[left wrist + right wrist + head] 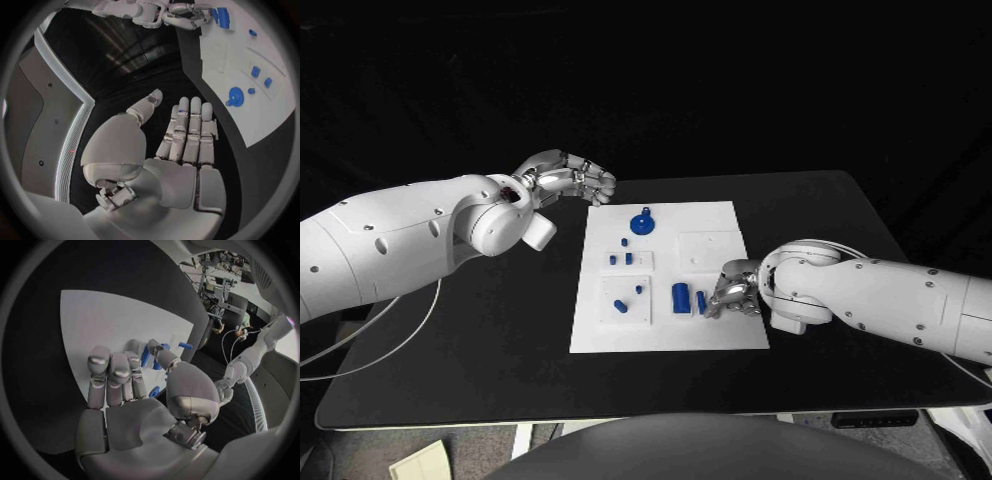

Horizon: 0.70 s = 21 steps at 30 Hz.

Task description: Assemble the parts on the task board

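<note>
While the broad black counter [473, 340] carries everything, the flat white task board [672, 275] lies at its middle with the small blue parts scattered over it. Both white arms reach in from the sides. The left hand [567, 180] hangs just off the board's far left corner, its silver fingers [187, 132] laid out straight side by side with the thumb apart, and nothing in it. The right hand [733, 293] is down on the board's right side, fingers curled toward the table beside a stubby blue cylinder [681, 297] and a thinner blue peg [701, 299]; from its own wrist a blue piece shows between thumb and fingers, but whether it is truly pinched or only touched I cannot tell. My guess is that the step in hand is a pick-up at that pair of parts, and the next move calls for a sure, narrow pinch on one without knocking its neighbour. Farther up sits a round blue disc with a short stem [643, 221]; small blue pegs [622, 259] stand mid-board, more of these little blue pieces [620, 303] nearer. These crowd the left half, so any carry across should pass above them.
</note>
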### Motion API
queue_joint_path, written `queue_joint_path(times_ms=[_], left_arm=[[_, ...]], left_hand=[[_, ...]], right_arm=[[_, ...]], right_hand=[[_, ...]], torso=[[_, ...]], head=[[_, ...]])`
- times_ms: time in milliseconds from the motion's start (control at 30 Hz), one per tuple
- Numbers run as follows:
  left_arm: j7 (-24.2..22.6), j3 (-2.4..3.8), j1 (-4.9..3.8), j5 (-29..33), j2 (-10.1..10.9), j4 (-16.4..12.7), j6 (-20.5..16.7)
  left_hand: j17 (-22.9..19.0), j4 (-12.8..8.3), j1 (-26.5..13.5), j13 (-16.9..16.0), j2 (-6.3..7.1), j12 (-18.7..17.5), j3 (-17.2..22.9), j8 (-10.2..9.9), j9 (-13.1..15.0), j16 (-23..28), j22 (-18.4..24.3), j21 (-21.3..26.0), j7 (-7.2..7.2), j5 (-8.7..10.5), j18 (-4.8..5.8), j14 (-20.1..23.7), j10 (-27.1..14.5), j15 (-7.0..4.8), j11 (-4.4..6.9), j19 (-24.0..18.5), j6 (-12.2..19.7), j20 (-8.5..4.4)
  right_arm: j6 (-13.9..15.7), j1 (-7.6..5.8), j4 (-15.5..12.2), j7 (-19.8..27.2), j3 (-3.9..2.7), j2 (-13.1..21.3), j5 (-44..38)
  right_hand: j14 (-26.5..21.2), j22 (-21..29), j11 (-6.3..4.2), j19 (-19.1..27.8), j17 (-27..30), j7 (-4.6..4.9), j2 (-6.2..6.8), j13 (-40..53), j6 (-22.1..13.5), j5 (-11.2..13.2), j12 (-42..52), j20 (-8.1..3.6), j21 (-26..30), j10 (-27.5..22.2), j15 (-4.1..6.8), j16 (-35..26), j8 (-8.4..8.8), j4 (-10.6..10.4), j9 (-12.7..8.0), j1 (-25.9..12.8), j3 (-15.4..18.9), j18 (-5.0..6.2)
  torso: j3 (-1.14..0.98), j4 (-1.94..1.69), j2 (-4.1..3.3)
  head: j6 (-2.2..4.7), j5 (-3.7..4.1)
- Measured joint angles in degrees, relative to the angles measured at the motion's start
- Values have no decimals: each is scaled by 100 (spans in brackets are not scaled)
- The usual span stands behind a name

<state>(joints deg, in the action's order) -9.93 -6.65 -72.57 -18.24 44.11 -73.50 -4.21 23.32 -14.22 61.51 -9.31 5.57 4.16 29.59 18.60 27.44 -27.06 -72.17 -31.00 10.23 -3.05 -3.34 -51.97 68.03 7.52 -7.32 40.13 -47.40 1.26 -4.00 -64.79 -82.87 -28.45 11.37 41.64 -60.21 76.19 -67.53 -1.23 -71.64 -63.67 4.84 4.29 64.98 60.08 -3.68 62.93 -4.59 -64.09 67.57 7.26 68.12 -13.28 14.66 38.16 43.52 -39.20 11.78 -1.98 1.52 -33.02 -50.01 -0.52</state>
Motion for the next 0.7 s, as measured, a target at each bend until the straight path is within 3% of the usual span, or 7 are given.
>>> queue_joint_path(times_ms=[367, 467, 500, 567, 633, 700], left_arm=[[3, 0, 0, 0, 3, 0, 1], [6, 0, 0, 0, 1, 0, 4], [8, 0, 0, 0, 0, 0, 5], [10, -3, -1, 0, 0, -2, 6], [11, -4, -1, 0, 2, -3, 6], [12, -4, -2, 0, 5, -3, 7]], left_hand=[[5, 0, 0, 0, 0, 0, 0, 0, 0, 22, -4, 0, 0, 0, -58, 0, 0, 0, 0, 0, 0, 0], [18, 14, 0, 5, 0, 0, 14, 0, -2, 22, -7, 0, 0, 0, -59, 0, 0, 0, 0, 0, 0, 0], [18, 21, -16, 5, -16, 0, 22, 0, -6, 22, -12, 0, 0, 0, -58, 0, 0, 0, 0, 0, 0, 0], [18, 39, -22, 5, -22, 0, 8, 0, -6, 22, -12, 0, 0, 0, -58, 0, 0, 0, 0, 0, 0, 0], [18, 39, -22, 5, -22, 0, 8, 0, -6, 22, -12, 0, 0, 0, -58, 0, 0, 0, 0, 0, 0, 0], [18, 39, -22, 5, -22, 0, 8, 0, -6, 22, -12, 0, 0, 0, -57, 0, 0, 0, 0, 0, 0, 0]], right_arm=[[-55, -4, 69, -66, -8, -60, 29], [-93, -8, 103, -96, -9, -89, 48], [-117, -10, 112, -107, -12, -96, 57], [-185, -14, 115, -130, -14, -111, 73], [-225, -14, 112, -139, -14, -120, 83], [-247, -16, 106, -145, -14, -122, 90]], right_hand=[[9, 0, 0, 1, 0, -9, 19, 0, 11, -78, 0, 1, 0, 0, -9, 0, -22, 14, 1, -25, 18, 1], [9, 0, 0, 11, 0, -15, -7, 0, 18, -217, 0, 11, 0, 0, -9, 0, -35, -114, 121, -222, 41, 0], [9, 1, 0, 20, 0, -16, -69, 0, 18, -229, -9, 20, 0, 0, -9, 0, -34, -204, 122, -313, -5, 1], [-2, -1, 0, 20, 0, -16, -118, 3, 19, -120, -23, 20, 0, 0, 1, -1, -34, -280, 122, -362, -175, 1], [-5, -18, 0, 21, 0, -17, -113, 12, 20, -325, -23, 20, 0, 0, 5, -1, -34, -237, 123, -418, -271, 1], [-5, -35, 0, 21, 0, -24, -119, 20, 27, -727, -25, 20, 0, 0, 5, -1, -34, -55, 124, -423, -231, 1]], torso=[[0, -1, 1], [0, -1, 1], [-1, -2, 1], [-2, -3, 1], [-2, -3, 2], [-1, -4, 2]], head=[[0, 10], [0, 10], [0, 7], [0, 6], [0, 6], [0, 5]])
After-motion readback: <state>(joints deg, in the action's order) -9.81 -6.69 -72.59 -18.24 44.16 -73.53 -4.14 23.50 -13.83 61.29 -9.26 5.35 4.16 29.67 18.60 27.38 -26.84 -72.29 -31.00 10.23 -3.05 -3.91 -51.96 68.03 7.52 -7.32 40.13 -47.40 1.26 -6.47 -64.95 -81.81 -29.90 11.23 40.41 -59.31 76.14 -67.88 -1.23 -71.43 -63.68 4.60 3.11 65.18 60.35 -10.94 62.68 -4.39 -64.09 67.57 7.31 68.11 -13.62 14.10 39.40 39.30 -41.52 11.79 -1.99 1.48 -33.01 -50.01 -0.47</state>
